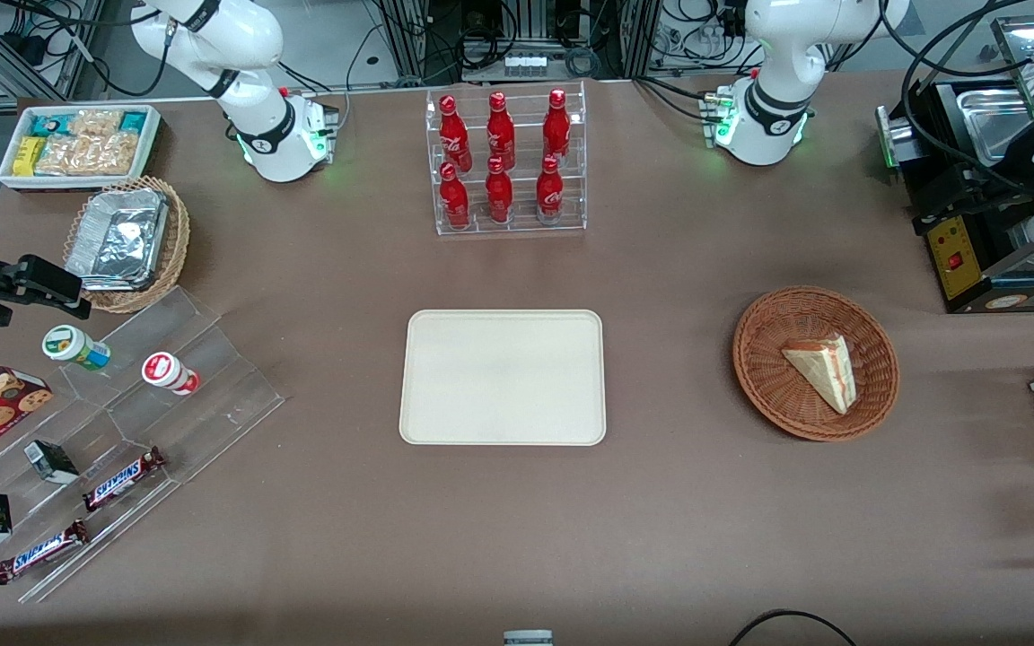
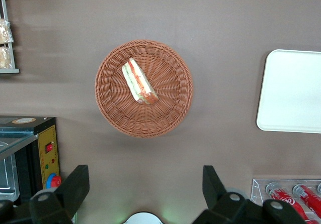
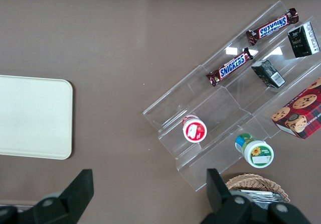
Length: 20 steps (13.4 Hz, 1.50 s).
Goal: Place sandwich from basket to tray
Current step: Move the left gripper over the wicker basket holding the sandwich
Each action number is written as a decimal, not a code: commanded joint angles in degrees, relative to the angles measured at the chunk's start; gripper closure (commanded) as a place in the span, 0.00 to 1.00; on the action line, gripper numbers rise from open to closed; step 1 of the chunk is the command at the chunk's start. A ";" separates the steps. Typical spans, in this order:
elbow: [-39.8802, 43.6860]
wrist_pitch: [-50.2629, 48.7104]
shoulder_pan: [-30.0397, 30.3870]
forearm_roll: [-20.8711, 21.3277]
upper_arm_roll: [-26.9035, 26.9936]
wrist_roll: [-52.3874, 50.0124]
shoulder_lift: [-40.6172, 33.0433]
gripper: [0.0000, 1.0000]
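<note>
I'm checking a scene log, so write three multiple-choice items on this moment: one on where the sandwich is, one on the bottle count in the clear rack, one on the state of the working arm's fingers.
1. Where does the sandwich lie?
A. on the tray
B. in the basket
C. on the bare table

2. How many red bottles stand in the clear rack?
A. four
B. six
C. eight

3. How is the left gripper?
A. open, holding nothing, above the table beside the basket
B. shut on the sandwich
C. open, resting on the tray

Key: 1 B, the wedge sits inside the basket and the tray is bare. 2 B, two rows of three. 3 A, the wrist view shows the fingers spread wide with only table between them.
</note>
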 commanded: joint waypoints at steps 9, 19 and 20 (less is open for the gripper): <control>0.14 2.36 0.73 4.27 0.08 -15.83 7.26 0.00; -22.70 31.35 3.54 5.15 0.17 -38.41 10.34 0.00; -24.98 34.60 3.45 5.15 0.17 -40.70 10.61 0.00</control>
